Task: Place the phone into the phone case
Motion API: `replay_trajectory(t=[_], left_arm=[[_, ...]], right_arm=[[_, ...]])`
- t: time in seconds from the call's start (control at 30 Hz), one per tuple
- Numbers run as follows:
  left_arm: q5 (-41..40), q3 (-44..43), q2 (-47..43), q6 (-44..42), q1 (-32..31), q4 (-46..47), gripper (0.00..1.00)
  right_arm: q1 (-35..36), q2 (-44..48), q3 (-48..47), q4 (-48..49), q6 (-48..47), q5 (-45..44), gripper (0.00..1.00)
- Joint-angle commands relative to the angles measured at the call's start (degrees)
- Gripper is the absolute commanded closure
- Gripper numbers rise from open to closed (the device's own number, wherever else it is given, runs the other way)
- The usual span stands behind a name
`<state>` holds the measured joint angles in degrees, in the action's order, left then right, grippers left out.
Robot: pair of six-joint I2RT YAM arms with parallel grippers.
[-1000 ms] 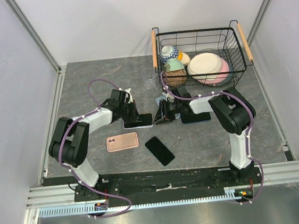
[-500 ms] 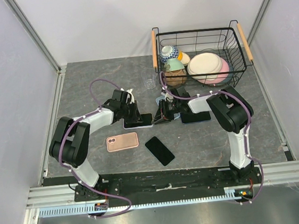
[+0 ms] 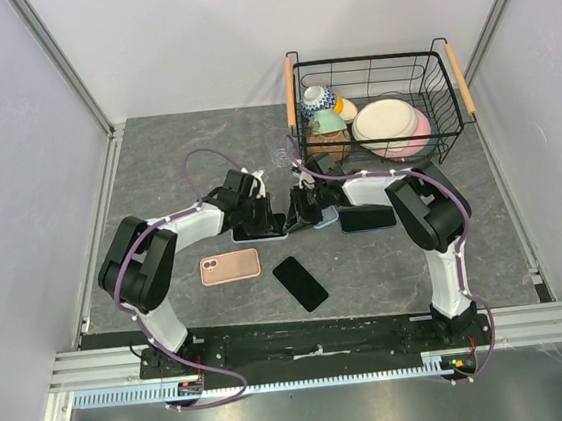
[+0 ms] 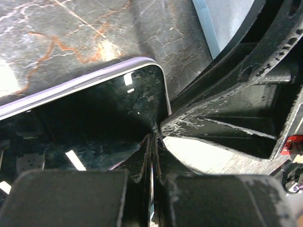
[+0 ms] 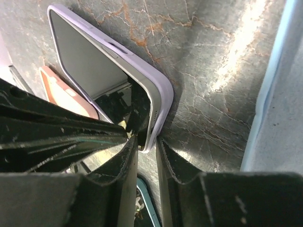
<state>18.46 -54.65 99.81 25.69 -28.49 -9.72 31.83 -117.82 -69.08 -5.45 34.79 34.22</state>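
place: robot lab cell | signs: white panel walls (image 3: 193, 39); aluminium frame rails (image 3: 65, 64); left arm (image 3: 131, 261), right arm (image 3: 432, 210) bolted at desk (image 3: 154, 153) near edge

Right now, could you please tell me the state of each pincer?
Left pincer: closed, holding nothing, tips resting on the phone.
Right pincer: closed on the lavender phone case, at its corner.

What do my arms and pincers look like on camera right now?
The left arm and right arm both have white links, bulky black joints and a purple cable looping alongside. The left pincer and right pincer each have two black, wedge-shaped fingers, scuffed whitish along the edges.
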Motion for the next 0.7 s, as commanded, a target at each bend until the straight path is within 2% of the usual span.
replay_trajectory(t=[0.0,0.43,0.63,0.67], left_arm=[[-3.69,-0.10,3.64,-1.17,-1.21,-5.14,0.98],[-6.24,-1.15,3.02,-0.64,-1.57,-6.37,0.98],[-7.47,-1.42,1.79,-0.47,-1.13,-7.51,0.98],[-7.38,-1.25,1.53,-0.56,-1.04,-7.51,0.98]], right_arm=[[2.88,-4.70,-1.40,-9.04,-7.10,-18.56,0.73],[7.10,-6.63,-5.80,-18.54,-11.14,-33.68,0.84],[7.10,-4.36,-6.68,-18.28,-11.85,-30.36,0.81],[6.75,-3.83,-6.77,-17.93,-11.93,-26.43,0.80]])
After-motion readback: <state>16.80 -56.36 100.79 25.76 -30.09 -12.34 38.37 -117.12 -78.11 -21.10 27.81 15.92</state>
